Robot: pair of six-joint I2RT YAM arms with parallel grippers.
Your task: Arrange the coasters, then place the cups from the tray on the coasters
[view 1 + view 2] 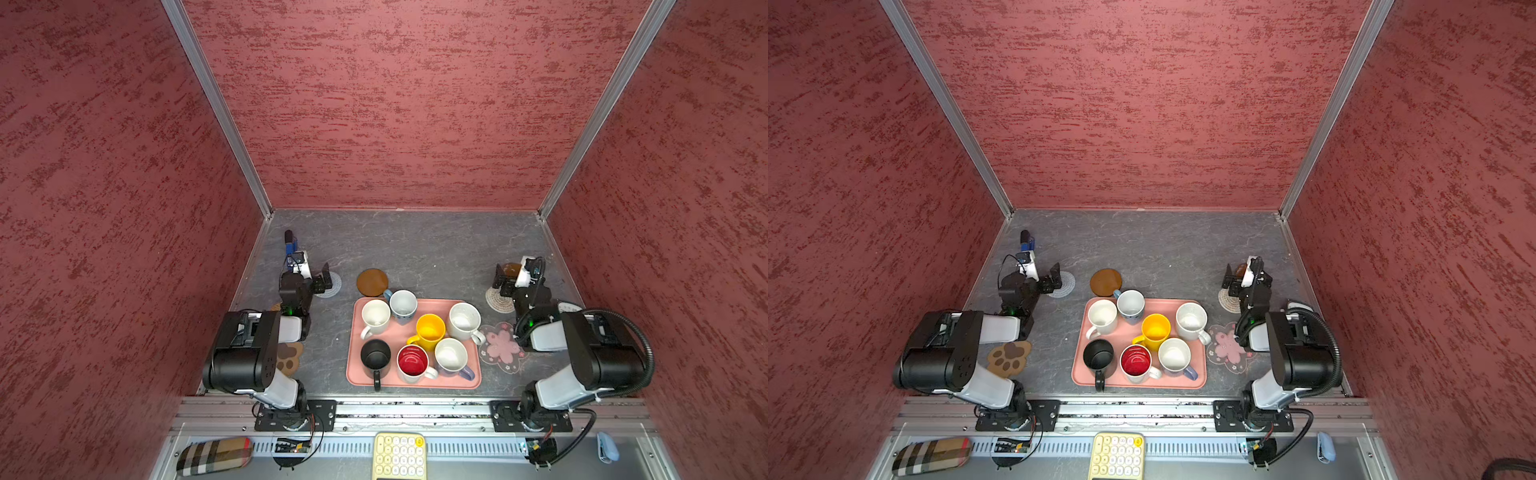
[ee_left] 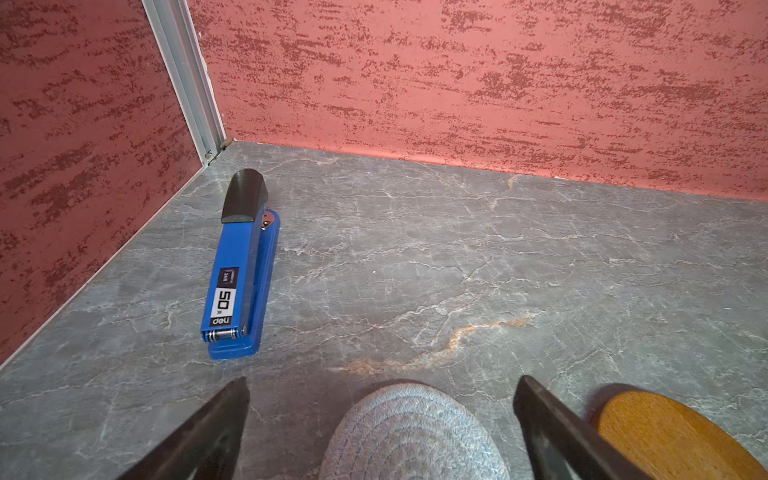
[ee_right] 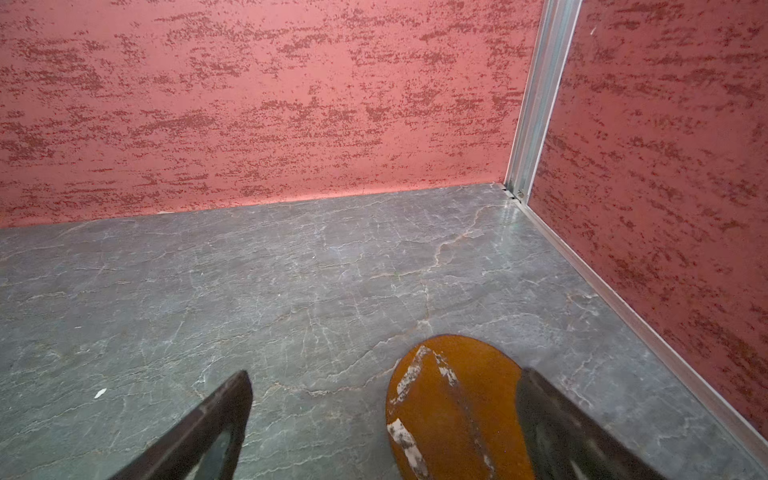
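Left gripper (image 2: 380, 386) hangs over the grey woven coaster (image 2: 411, 432), fingers spread wide, nothing held; the frame edge cuts the coaster off. Right gripper (image 3: 384, 378) also has its fingers apart, one covering the rim of a worn brown disc (image 3: 453, 407). In a top view the left arm (image 1: 249, 345) hides nearly all of the wicker coaster (image 1: 275, 307) and part of the paw coaster (image 1: 289, 357); the right arm (image 1: 598, 349) overlaps the beige woven coaster (image 1: 496, 301). Seven cups, the yellow cup (image 1: 430, 328) among them, stand on the tray (image 1: 415, 384).
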